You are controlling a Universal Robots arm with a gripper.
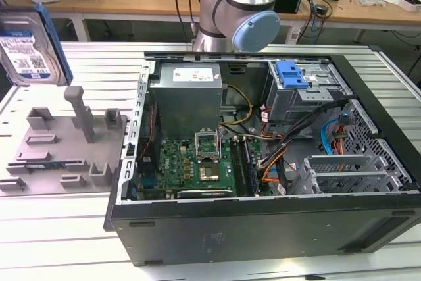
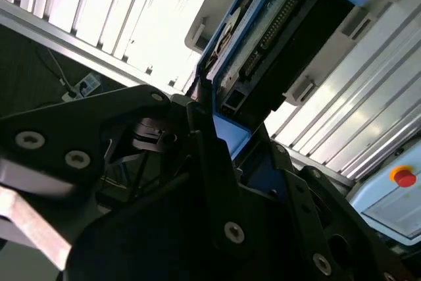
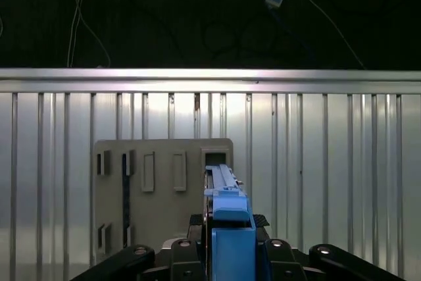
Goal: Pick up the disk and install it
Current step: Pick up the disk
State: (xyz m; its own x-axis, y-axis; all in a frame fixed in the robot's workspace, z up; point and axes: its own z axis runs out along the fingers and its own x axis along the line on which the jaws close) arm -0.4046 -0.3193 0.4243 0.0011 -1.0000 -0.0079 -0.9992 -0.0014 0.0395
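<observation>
**One disk aloft, clamped in the gripper**

One disk [image 1: 29,44], and it's up off the slatted table [image 1: 66,235], standing on edge above the single grey fixture [image 1: 62,143] at the exterior view's left. The frame cuts off its far side. In the first wrist view the gripper [image 3: 229,222] has its black fingers closed on the blue carrier's edge. One open computer case [image 1: 263,225] sits just beside the fixture, with cables crowding its drive bay [image 1: 302,90]. The arm [image 1: 240,4] rises behind the case.

Open computer case [image 1: 263,228] lies on slatted metal desk [image 1: 52,241]; grey fixture plate [image 1: 59,146] just beside it, exterior view's left.
</observation>
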